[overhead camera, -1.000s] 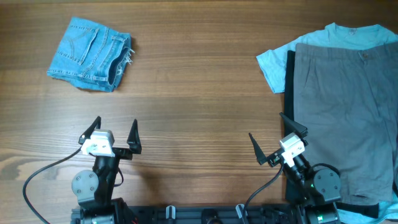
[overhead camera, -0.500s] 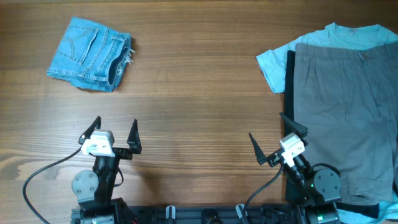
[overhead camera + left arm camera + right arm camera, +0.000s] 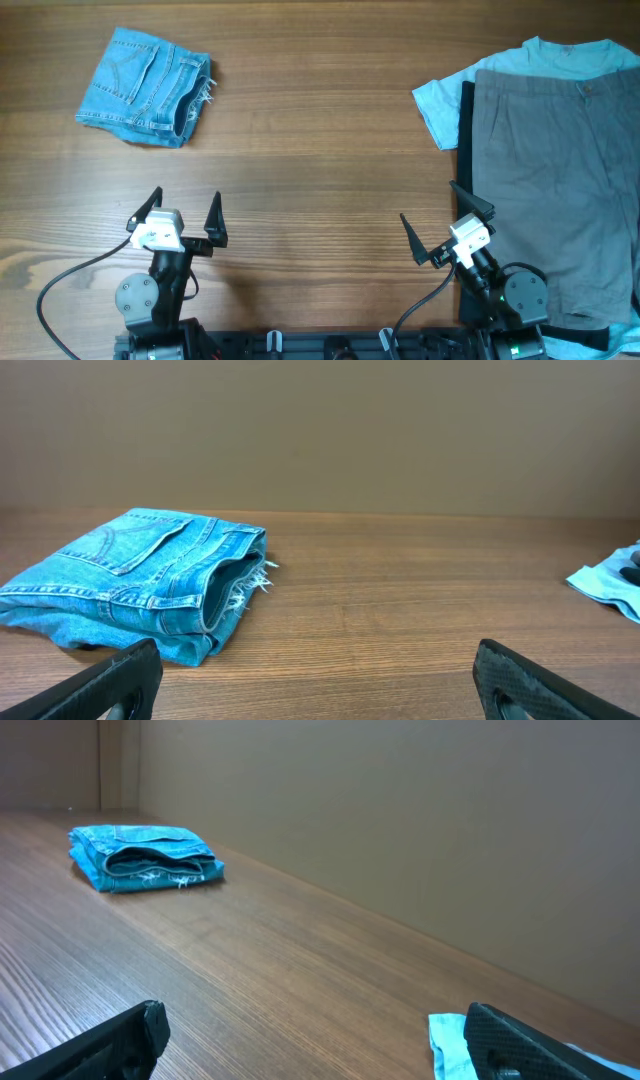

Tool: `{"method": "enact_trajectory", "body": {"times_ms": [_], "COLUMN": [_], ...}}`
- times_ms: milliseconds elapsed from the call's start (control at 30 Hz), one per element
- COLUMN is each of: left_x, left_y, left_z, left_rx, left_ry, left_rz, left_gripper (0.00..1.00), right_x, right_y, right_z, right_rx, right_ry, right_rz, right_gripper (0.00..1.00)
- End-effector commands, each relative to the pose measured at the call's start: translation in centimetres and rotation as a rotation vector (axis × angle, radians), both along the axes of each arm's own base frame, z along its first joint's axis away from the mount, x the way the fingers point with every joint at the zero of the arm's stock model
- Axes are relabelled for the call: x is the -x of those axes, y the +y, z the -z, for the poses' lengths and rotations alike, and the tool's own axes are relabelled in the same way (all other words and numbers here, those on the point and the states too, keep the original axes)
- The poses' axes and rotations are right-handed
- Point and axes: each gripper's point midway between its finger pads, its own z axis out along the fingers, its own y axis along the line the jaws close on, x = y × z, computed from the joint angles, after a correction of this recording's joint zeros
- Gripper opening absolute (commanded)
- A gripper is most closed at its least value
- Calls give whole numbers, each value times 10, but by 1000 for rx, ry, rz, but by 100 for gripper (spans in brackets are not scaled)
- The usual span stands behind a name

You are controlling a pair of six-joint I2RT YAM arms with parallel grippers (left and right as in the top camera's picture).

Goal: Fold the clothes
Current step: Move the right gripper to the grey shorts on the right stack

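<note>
Large grey shorts (image 3: 555, 180) lie flat at the right of the table, on top of a black garment (image 3: 466, 130) and a light-blue T-shirt (image 3: 445, 100). Small folded blue denim shorts (image 3: 145, 85) lie at the far left; they also show in the left wrist view (image 3: 140, 580) and the right wrist view (image 3: 145, 858). My left gripper (image 3: 185, 215) is open and empty near the front edge. My right gripper (image 3: 445, 228) is open and empty just left of the grey shorts. A corner of the T-shirt shows in the right wrist view (image 3: 448, 1045).
The wooden table (image 3: 320, 150) spans the whole view. The arm bases and a cable (image 3: 70, 280) sit along the front edge. A plain wall stands behind the table in both wrist views.
</note>
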Motion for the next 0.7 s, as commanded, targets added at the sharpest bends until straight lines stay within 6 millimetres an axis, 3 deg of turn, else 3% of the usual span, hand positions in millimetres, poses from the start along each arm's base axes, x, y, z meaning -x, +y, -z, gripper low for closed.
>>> {"method": "enact_trajectory", "body": {"times_ms": [0,133,267,367,433,533,600,667], "left_x": [0,12,13,-2,-18,-44,-55,-61], "left_y": [-2,12,20,31,34,38,37,38], "left_z": [-12,-93,-116,-135,-141,-131,-117,-100], "left_rx": [-6,-37,-10,101,115,133,148,156], "left_ry": [-51,-267,-147,25,163,392,524,624], "left_rz": [11,-88,-133,-188,-194,-202,-192,-192], "left_gripper": [100,100,100,100,100,100,100,100], "right_x": [2,1,-9,-41,-71,-120,-129,-149], "right_y": [0,-7,-6,-5,-8,11,36,35], "right_z": [-13,-42,-75,-93,-91,-81,-76,-70], "right_rx": [-90,-201,-176,-127,-65,4,5,18], "right_ry": [6,85,201,407,573,807,912,933], "right_rz": [-8,30,47,98,164,118,-23,-3], "right_gripper": [100,100,100,100,100,100,100,100]}}
